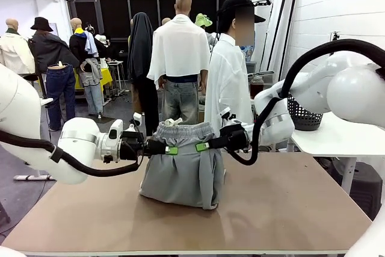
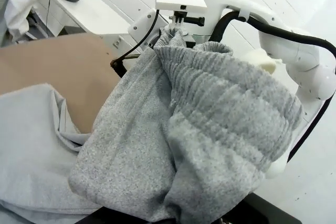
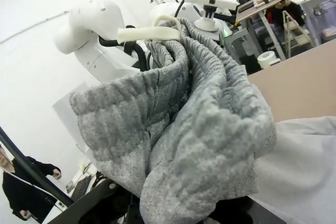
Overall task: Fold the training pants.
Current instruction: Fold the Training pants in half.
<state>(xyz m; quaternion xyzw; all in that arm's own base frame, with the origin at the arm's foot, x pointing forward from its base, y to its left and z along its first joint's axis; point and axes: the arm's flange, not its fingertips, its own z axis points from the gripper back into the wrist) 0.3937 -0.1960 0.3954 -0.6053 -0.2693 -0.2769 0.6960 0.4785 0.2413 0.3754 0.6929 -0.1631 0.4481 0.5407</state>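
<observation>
At frame centre, the pants [image 1: 180, 170] are held up by the waistband, legs heaped on the table [image 1: 289, 209]. The left gripper [image 1: 170, 149] and right gripper [image 1: 203, 146] are each clenched on that waistband.

— What is hidden in the front view?

— The fingertips of the left hand [image 1: 171, 150] and the right hand [image 1: 203, 146] are not hidden: they show in front of the training pants [image 1: 180, 173]. The person [image 1: 227, 82] is masked from the hips down by the pants and the right arm. The black basket [image 1: 304, 115] is partly screened by that arm, and both arms are cut off by the picture's sides.

— And from the wrists?

— Each hand's own fingers are buried under grey fabric at the bottom edge. The worktop [image 2: 63, 72] is seen only in part, and the pants are cropped by the frame.
</observation>
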